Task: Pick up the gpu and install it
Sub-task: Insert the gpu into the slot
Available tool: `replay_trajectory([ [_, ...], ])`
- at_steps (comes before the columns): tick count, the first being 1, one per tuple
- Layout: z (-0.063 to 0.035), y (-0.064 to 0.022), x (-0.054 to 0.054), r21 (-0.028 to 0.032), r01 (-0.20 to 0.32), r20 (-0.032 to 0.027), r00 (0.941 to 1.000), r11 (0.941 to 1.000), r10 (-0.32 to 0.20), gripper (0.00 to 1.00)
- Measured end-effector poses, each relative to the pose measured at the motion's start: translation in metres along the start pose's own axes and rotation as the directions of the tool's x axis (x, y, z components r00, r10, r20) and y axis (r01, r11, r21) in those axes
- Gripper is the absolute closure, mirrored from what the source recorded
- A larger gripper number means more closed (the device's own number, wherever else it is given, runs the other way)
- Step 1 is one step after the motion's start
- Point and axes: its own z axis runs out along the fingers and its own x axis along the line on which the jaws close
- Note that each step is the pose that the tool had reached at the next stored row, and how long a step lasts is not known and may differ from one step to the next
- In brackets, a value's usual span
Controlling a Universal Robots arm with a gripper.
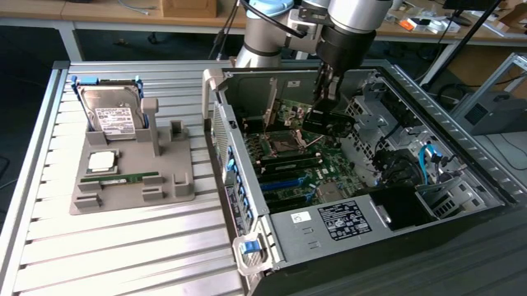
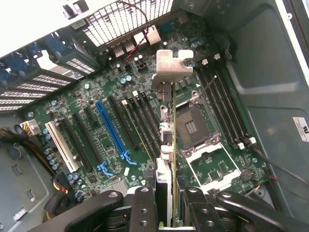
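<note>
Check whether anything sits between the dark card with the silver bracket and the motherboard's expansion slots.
Nothing visible does. The gripper holds the thin dark gpu edge-on above the green motherboard; its blue slot and black neighbours lie bare.

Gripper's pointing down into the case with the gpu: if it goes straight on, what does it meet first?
Most likely the gpu held in the gripper meets the motherboard first, at the black slots beside the open CPU socket; the gap above the board is hard to judge.
</note>
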Motion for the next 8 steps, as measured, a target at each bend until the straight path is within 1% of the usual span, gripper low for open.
replay_trajectory([
  [8,0.0002,-0.0001,0.0,-0.0007,0.024,0.0004,0.9997,0.9997,-0.024,0.73],
])
